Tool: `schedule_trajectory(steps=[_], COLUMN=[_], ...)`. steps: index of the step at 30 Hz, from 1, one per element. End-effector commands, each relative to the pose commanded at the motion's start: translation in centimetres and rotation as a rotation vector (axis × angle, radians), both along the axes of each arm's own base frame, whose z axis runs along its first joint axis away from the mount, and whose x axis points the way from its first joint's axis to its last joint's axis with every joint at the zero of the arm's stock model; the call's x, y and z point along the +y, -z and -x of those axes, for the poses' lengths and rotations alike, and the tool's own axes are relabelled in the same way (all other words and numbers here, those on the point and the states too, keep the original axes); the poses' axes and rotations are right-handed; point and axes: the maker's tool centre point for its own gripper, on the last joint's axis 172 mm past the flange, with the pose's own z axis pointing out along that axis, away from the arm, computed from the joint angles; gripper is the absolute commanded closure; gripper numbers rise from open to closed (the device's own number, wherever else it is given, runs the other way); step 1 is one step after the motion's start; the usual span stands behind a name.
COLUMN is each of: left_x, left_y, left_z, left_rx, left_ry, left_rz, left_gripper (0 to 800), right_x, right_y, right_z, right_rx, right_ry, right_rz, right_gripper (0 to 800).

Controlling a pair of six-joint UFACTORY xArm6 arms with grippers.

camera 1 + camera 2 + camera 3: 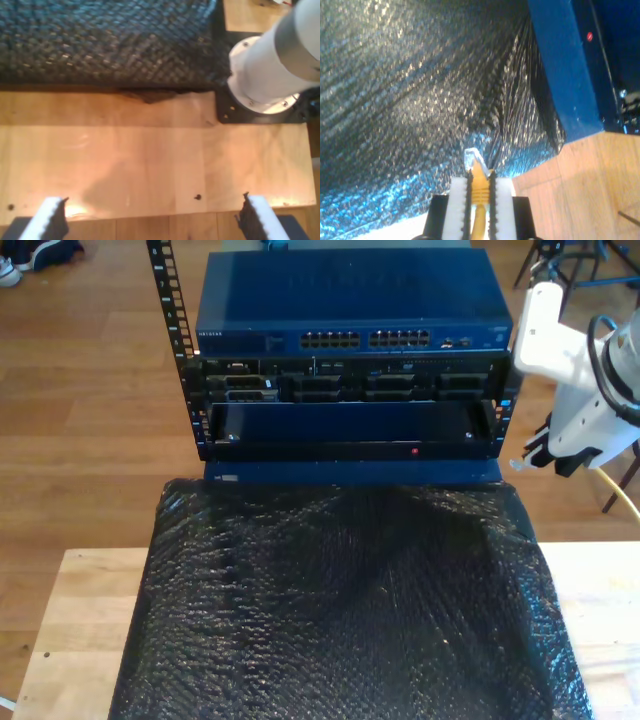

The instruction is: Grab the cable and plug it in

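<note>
My second gripper is seen in its own wrist view clamped on the cable, the 2 white ridged pads pressed against the orange-yellow boot. The small clear plug sticks out just past the fingertips, over the black bubble-wrap sheet. Beside that sheet a blue cabinet wall and a strip of wooden surface are visible.

In the exterior view the same gripper is found at the exterior view's right, beside the right end of the rack. The plug can just be made out there at the fingertips; a thin pale yellow length of cable is seen trailing down from the arm. That view alone gives the blue switch on top of the rack, with its 2 blocks of ports facing forward.

My first gripper is shown by its wrist view with the pads spread wide apart and nothing between them, over a bare wooden tabletop. Beyond it lie the edge of the black sheet and a white arm base on a black plate.
</note>
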Motion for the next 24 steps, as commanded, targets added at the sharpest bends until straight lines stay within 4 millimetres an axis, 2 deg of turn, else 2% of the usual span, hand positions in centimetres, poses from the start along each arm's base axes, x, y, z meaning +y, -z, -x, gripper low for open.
schedule_trajectory(steps=[3,8,15,18,24], left_x=[0.5,0.5,-1.2,-2.0,-3.5], left_y=[0.9,1.9,3.7,4.7,7.3], left_z=[1.8,4.5,8.9,10.6,13.0], left_rx=[-0.013,-0.014,0.024,0.029,0.026], left_ry=[0.007,0.023,0.084,0.094,0.098], left_rz=[0.030,0.052,0.061,0.082,0.122], left_gripper=[0,0,0,0,0], right_x=[-0.7,1.0,1.6,1.3,1.4], right_y=[0.7,2.2,3.6,3.8,3.8], right_z=[0.0,0.0,-0.2,-0.2,-0.1], right_rx=[0.012,0.041,0.051,0.052,0.052], right_ry=[0.007,-0.023,-0.044,-0.052,-0.062], right_rz=[0.040,0.085,0.136,0.160,0.166], right_gripper=[800,800,800,800,800])
